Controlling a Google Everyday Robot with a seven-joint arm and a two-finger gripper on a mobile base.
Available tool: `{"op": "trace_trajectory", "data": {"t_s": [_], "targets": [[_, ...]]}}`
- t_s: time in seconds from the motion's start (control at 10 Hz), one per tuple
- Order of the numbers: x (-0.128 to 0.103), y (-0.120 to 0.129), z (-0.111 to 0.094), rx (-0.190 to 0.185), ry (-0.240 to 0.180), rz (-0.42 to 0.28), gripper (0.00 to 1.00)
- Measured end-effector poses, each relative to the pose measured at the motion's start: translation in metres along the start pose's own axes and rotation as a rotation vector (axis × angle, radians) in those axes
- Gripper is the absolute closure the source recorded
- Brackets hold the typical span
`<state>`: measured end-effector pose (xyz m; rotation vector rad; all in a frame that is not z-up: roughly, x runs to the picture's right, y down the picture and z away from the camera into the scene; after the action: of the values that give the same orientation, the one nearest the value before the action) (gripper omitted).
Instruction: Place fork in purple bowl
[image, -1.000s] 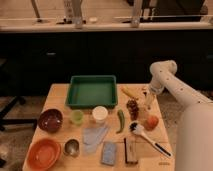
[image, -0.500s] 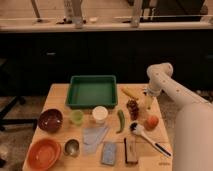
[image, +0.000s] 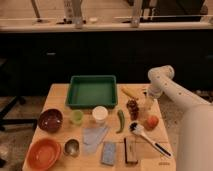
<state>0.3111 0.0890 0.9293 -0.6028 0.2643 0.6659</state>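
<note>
Reaching in from the lower right of the camera view, the white arm rises along the right edge of the wooden table. It bends at a rounded elbow above the far right corner and turns downward. The gripper hangs at the end of it, low over the right edge and just beside a dark red bunch of grapes. Whether it is released or clenched I cannot tell. The fork is too slim to pick out, so I cannot tell where it lies.

The purple bowl sits near the left edge, well apart from the gripper, with the whole width of the table between them. Along that width stand a small green cup, a white cup and a green pepper. A green tray fills the middle of the far edge, and a yellow item lies between it and the gripper.

Near the right edge an orange-red fruit rests just beside a white-headed utensil with a dark handle. At the near left corner is an orange bowl, with a metal cup next to it. A pale blue cloth, a blue sponge and a brown block lie along the near edge.
</note>
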Motion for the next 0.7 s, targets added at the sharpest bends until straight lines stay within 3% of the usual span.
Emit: {"op": "trace_trajectory", "data": {"t_s": [0.4,0.7], "targets": [[-0.003,-0.003,0.008,-0.019,-0.007,-0.021,0.2],[0.0,-0.009,0.014,-0.037,-0.039,-0.024,0.2]]}}
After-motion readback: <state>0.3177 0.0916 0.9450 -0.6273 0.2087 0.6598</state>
